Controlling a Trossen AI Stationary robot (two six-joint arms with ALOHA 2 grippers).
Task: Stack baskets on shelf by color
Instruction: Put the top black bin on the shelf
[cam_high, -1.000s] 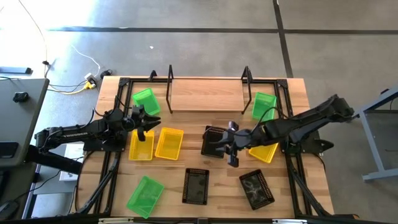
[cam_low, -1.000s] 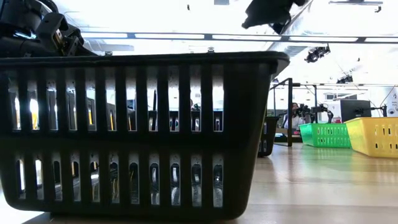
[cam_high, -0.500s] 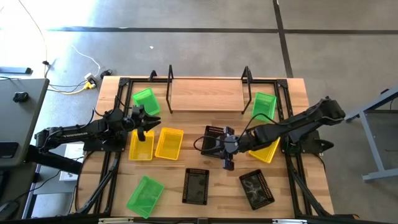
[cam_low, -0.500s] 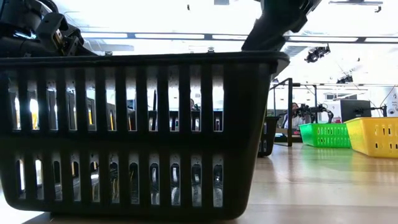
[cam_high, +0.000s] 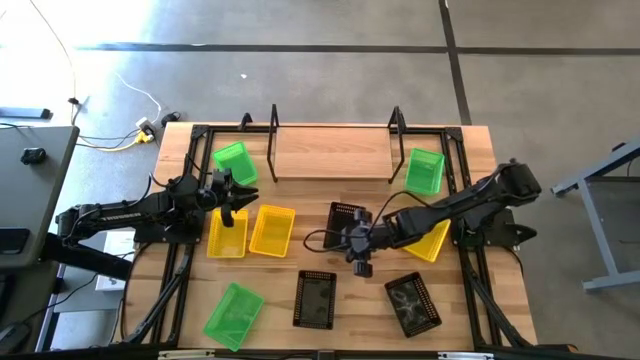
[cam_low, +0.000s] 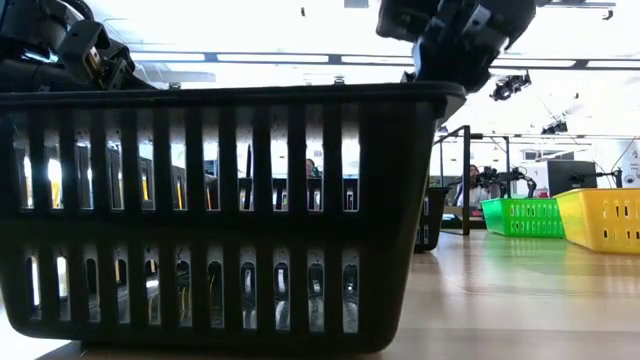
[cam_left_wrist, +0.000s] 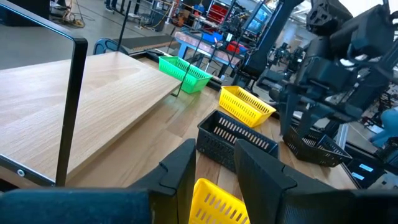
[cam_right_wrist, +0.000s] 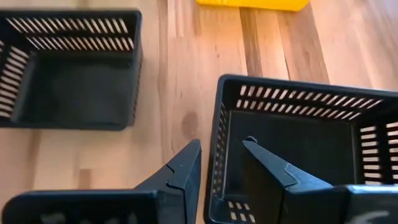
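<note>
Straddling the near wall of the black basket (cam_right_wrist: 298, 149) at the middle of the table with my right claw (cam_right_wrist: 221, 168) narrowly open, I should lower straight and close only on that wall, while my left claw (cam_left_wrist: 214, 165) hovers above a yellow basket (cam_high: 227, 233).

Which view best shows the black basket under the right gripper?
The right wrist view: the right gripper straddles the black basket's near wall. The high view shows it partly under the arm. In the left wrist view it sits far off; the low view cannot confirm it.
</note>
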